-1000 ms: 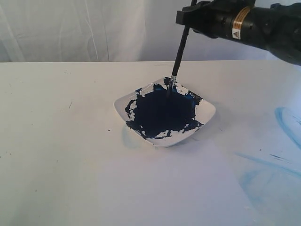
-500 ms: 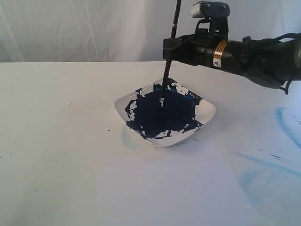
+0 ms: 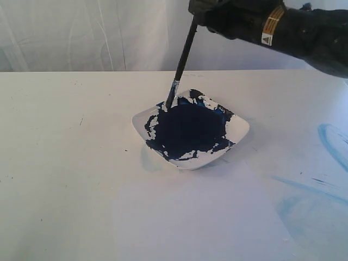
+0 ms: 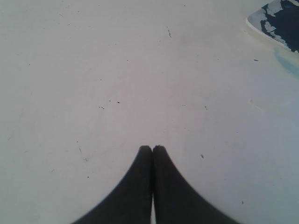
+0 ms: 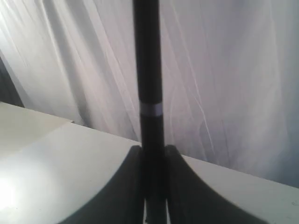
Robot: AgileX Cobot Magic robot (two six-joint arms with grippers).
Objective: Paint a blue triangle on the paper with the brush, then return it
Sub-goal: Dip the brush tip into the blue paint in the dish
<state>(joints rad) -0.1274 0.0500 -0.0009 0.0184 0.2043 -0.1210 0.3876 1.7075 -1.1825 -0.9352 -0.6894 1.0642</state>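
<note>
Brush tilting, its tip now sitting at the dish rim.
Right pincer is clenching the handle, having dragged the tip out from the paint pool's middle, so painting is likely coming next; left pincer is idling shut and empty above the white table, paper lying blank, curtain hanging behind.

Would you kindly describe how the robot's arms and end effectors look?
The right arm is matte black and rounded, bearing an orange-and-white warning label. The left end effector and right end effector are both smooth and black, wide at the base and curving in to narrow tips.
</note>
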